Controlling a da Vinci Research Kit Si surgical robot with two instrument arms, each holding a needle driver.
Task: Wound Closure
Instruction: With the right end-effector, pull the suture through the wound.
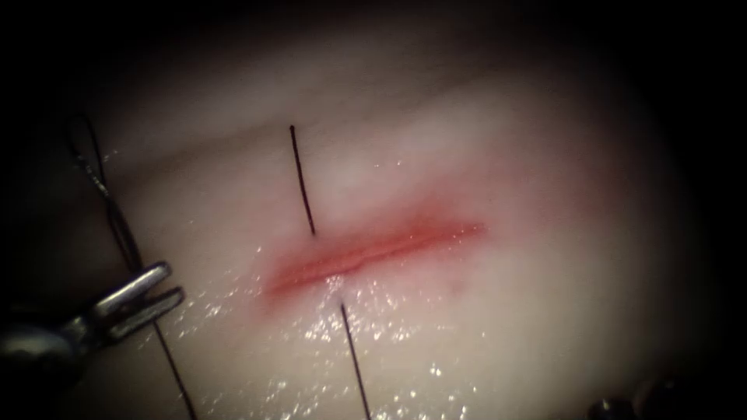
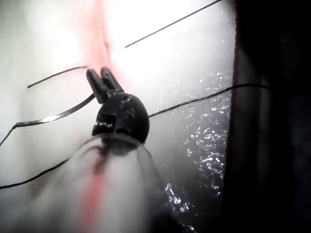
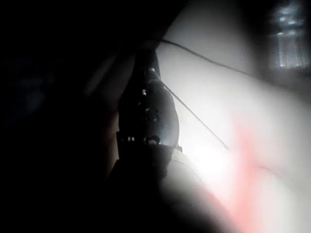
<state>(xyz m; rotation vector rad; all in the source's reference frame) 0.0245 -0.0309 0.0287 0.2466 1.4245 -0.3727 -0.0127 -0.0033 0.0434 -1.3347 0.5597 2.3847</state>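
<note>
The tissue point(image 1: 482, 155) has a red cut point(image 1: 373, 249) running across its middle. Thread point(image 1: 302, 183) crosses the cut. One free end lies on the far side, and the other strand point(image 1: 355, 362) runs off the near side. My left tool point(image 1: 173, 281) sits left of the cut's left end, jaws slightly apart and holding the curved needle. The curved needle point(image 2: 48, 118) is in that tool's jaws, outside the tissue, and looks like a dark arc point(image 1: 120, 229) with thread trailing past the jaws. My right tool point(image 1: 622, 406) is a dark shape at the near right edge and appears again as a dark tool point(image 3: 148, 111).
Red fluid tints the tissue around the cut. Wet glints cover the near tissue point(image 1: 373, 327). A long loop of thread point(image 1: 175, 373) runs along the left side toward the near edge.
</note>
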